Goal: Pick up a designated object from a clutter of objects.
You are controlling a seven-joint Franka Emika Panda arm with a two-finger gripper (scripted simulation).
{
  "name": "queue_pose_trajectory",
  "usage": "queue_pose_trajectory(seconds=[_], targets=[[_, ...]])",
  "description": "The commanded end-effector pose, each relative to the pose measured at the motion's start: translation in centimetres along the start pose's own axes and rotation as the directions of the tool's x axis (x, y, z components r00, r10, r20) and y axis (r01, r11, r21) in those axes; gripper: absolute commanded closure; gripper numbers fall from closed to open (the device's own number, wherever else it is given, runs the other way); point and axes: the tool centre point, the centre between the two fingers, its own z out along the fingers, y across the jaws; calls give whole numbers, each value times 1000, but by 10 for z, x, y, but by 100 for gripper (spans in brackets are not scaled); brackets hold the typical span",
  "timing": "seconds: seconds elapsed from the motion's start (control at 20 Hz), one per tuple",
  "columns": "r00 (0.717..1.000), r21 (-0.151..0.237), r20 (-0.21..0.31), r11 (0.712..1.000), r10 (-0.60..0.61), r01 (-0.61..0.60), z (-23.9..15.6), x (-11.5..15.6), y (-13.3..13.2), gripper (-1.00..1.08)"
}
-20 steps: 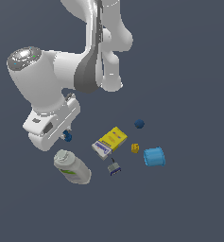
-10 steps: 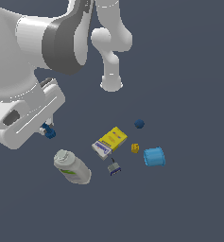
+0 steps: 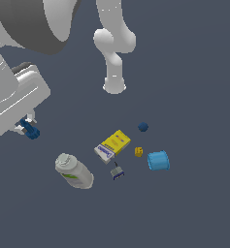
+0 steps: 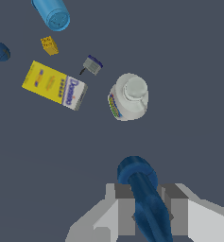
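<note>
I see my claw clamped on the dark blue piece (lifted), above plain dark grey floor.

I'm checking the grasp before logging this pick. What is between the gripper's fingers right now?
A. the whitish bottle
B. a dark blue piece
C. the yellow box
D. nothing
B: in the wrist view the dark blue piece sits clamped between the fingers of the gripper, while the yellow box and the whitish bottle lie apart on the floor.
</note>
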Motion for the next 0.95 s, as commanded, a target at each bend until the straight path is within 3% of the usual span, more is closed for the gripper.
queue_pose_trajectory(seconds=[0.0,0.9], targets=[[1000,0,0,1000,0,0,-12,-2,6,108],[1000,0,0,1000,0,0,-42,-7,26,108]])
